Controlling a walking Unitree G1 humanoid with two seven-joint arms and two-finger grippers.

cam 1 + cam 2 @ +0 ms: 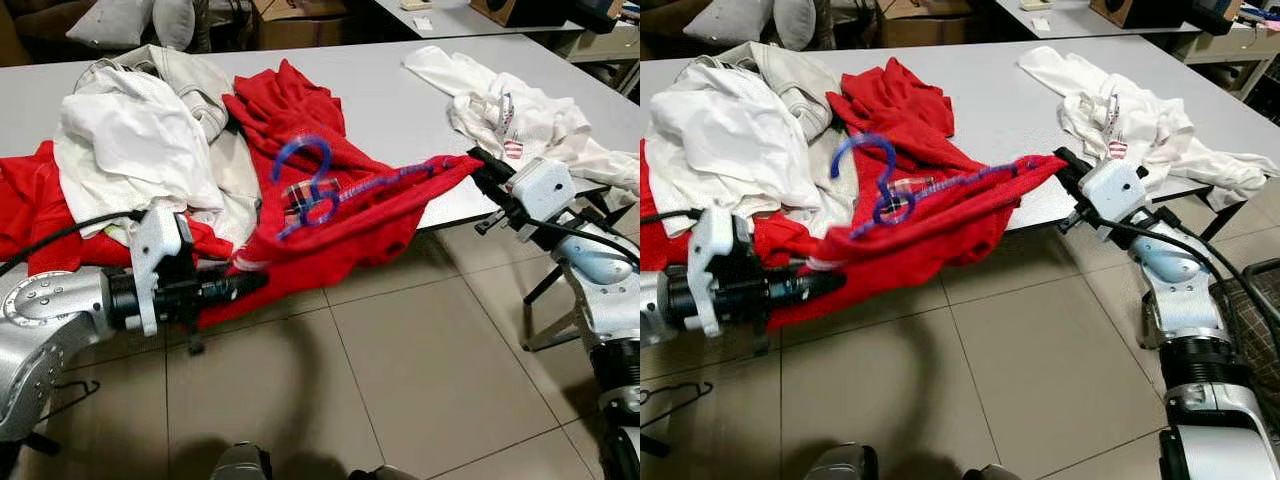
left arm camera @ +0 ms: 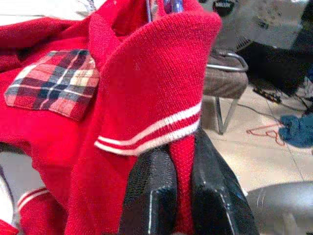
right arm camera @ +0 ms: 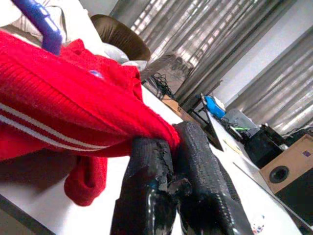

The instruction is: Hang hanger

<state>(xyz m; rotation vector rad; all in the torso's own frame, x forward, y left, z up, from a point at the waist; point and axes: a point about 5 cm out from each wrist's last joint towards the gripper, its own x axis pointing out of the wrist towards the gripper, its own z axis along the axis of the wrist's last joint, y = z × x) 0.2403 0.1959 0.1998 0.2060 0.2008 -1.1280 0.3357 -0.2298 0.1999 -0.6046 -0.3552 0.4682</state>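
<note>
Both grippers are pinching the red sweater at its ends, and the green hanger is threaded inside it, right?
Not quite: the hanger is blue, not green, as the left eye view shows. The rest holds: the left gripper and right gripper each pinch an end of the red sweater.

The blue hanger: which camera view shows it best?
The right eye view: the blue hanger, its hook sticking out, is threaded through the red sweater, which the left gripper and right gripper pinch. The left eye view shows the same. Each wrist view shows a short blue piece at the top edge.
</note>
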